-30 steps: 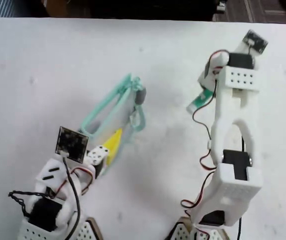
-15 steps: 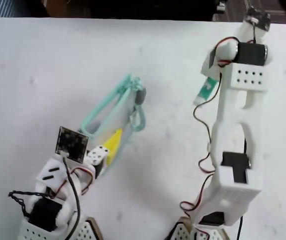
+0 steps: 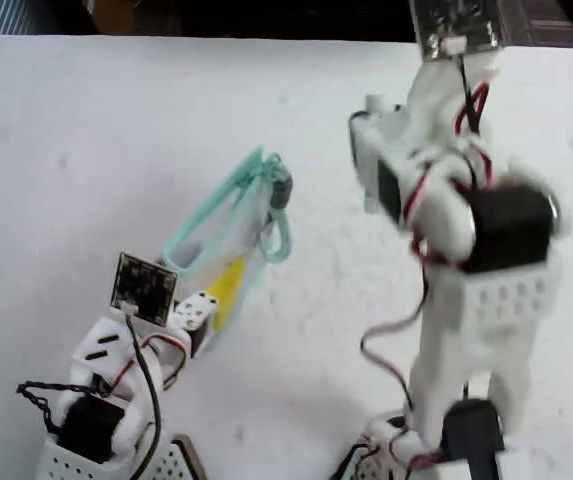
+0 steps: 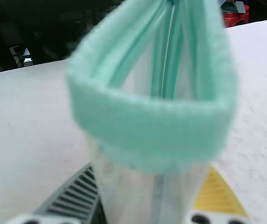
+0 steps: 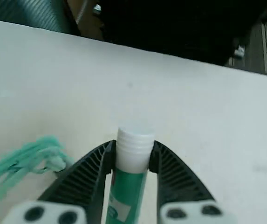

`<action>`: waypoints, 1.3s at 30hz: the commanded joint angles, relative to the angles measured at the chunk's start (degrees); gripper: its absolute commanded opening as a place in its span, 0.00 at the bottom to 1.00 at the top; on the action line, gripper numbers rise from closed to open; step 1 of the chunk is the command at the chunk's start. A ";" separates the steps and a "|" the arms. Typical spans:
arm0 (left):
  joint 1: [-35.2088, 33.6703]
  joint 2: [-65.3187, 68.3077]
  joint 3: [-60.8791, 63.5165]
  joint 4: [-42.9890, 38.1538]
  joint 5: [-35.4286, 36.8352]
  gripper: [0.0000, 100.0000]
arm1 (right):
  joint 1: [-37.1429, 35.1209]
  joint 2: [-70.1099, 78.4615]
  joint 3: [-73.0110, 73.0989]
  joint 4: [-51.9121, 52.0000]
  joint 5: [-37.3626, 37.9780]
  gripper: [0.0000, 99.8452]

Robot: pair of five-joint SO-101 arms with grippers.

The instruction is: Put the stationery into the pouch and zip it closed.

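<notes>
Carrying a green glue stick (image 5: 132,172), white cap poking out past the tips, right jaws closed snugly on the barrel, raised above the counter (image 3: 86,150) and off to the right of the mint pouch (image 3: 228,225). Lying slantwise on the left half of the counter, that pouch, with its mouth (image 4: 156,126) gaping as a wide loop, its near end pinched between the left jaws, closed on the fabric, and a dark zip pull (image 3: 282,190) at the far end. Step in hand, by the look of it: bringing the stick across to the opening. To do it well, swing left at height, well above the rim, then line up the stick's long axis with the slanted slot before coming down. Aim for the wide middle of the mouth, away from the zip pull and the left jaws. Lower with the leading end well inside the walls before easing open; avoid dropping from high, for fear of a bounce and a roll across the counter. Hold the near end firm throughout.
</notes>
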 commanded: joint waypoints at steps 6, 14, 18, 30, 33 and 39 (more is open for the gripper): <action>2.07 -0.48 -0.18 -1.23 0.35 0.22 | -9.71 -12.00 9.93 -0.66 3.43 0.02; 2.86 -0.48 0.62 -1.58 0.35 0.22 | -9.89 -17.63 12.75 -5.58 3.43 0.02; 2.86 -0.48 0.62 -1.58 0.35 0.22 | -9.89 -19.74 12.75 -6.90 3.43 0.02; 2.95 -0.48 0.62 -1.58 0.35 0.22 | -17.01 -21.58 12.92 -19.74 2.99 0.02; 2.68 -0.48 0.62 -1.58 0.35 0.22 | -25.45 -19.74 12.92 -20.62 2.99 0.02; 2.59 -0.48 0.35 -1.58 0.62 0.23 | -32.04 -15.08 14.33 -21.23 2.99 0.02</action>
